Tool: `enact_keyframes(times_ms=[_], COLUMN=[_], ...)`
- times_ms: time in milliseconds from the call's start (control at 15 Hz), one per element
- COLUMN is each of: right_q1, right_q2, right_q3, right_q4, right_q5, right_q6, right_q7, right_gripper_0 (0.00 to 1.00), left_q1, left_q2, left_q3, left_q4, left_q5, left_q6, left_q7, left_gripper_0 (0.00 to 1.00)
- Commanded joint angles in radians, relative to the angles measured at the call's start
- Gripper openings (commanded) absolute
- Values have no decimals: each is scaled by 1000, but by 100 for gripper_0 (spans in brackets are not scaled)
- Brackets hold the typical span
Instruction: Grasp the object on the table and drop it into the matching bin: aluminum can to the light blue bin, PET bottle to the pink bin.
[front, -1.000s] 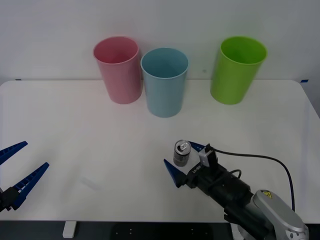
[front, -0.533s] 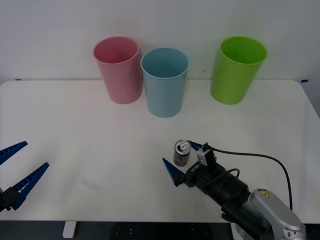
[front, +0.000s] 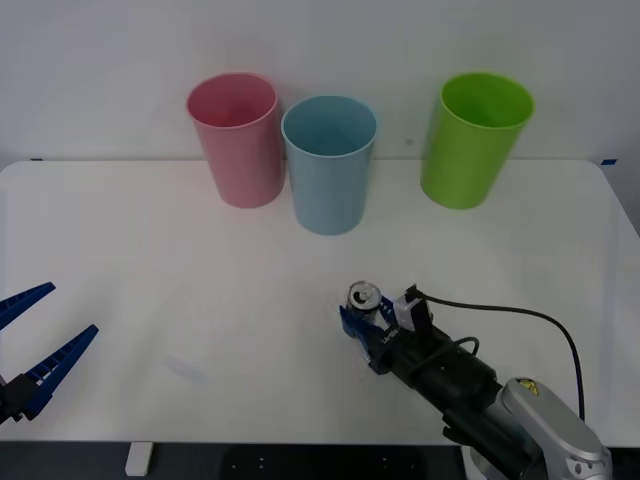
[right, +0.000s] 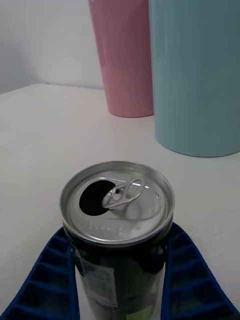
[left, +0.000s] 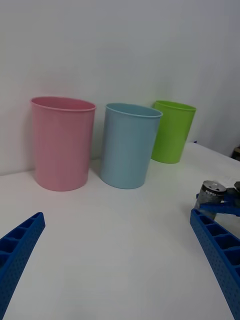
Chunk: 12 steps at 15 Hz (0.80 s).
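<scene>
Front view: right gripper (front: 362, 318), spread beside the can (front: 363, 300) a moment ago, now clamps it; lift toward blue bin (front: 329, 165) likely follows. Left gripper (front: 35, 349) waits spread.

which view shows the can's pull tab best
The right wrist view: the can is close, its tab and open mouth plain. The front view shows it small; the left wrist view shows it far off, from the side.
</scene>
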Motion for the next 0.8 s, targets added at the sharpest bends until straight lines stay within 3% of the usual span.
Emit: enact_keyframes(times_ms=[67, 533, 800], right_q1=[-8, -3, 23], right_q2=[1, -31, -76], right_q3=[0, -91, -170], right_q4=[0, -30, -98], right_q5=[0, 0, 0], right_q6=[-5, -160, -272], right_q7=[-7, -58, -179], right_gripper_0=[0, 0, 0], left_q1=[0, 0, 0], left_q2=[0, 0, 0], left_q3=[0, 0, 0], left_q4=[0, 0, 0], left_q5=[0, 0, 0], left_q6=[0, 0, 0], left_q7=[0, 0, 0], left_gripper_0=[100, 100, 100])
